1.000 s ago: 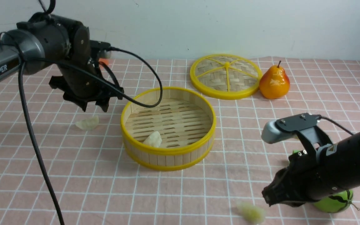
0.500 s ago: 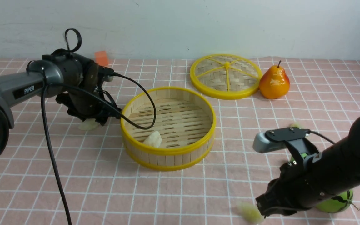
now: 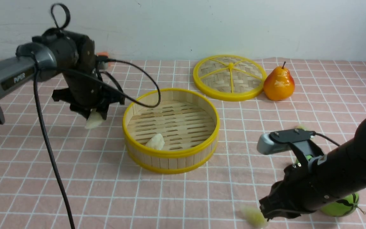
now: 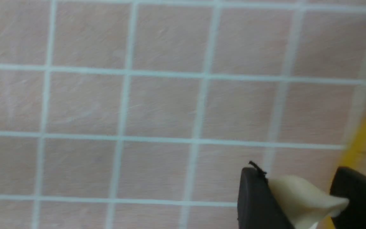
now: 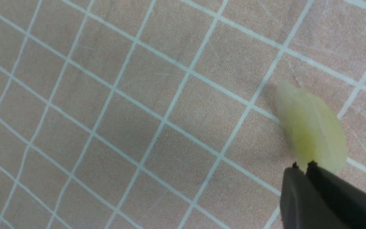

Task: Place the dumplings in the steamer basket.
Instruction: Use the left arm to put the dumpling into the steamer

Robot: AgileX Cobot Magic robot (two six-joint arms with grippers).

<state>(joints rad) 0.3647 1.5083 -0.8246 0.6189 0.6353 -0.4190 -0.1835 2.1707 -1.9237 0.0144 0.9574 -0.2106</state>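
The steamer basket (image 3: 170, 154) stands mid-table with one pale dumpling (image 3: 155, 142) on its slatted floor. My left gripper (image 3: 93, 117) hangs just left of the basket. It is shut on a cream dumpling (image 3: 93, 122), held clear of the cloth. In the left wrist view that dumpling (image 4: 297, 200) sits between the two black fingers (image 4: 256, 197), beside the blurred yellow rim (image 4: 365, 136). Near the front edge my right gripper (image 3: 263, 213) is shut. Its tips (image 5: 303, 164) sit at the edge of a greenish dumpling (image 5: 311, 127) lying on the cloth (image 3: 253, 217).
The flat woven lid (image 3: 229, 77) and an orange-yellow pear (image 3: 279, 83) lie at the back right. A green watermelon toy (image 3: 342, 205) sits under my right arm. The left arm's black cable (image 3: 145, 105) hangs over the basket's far-left rim. A pink checked cloth covers the table.
My left gripper dropped onto the cream dumpling on the cloth, closed on it and lifted it. My right arm lowered and slid left to the greenish dumpling, which stayed put.
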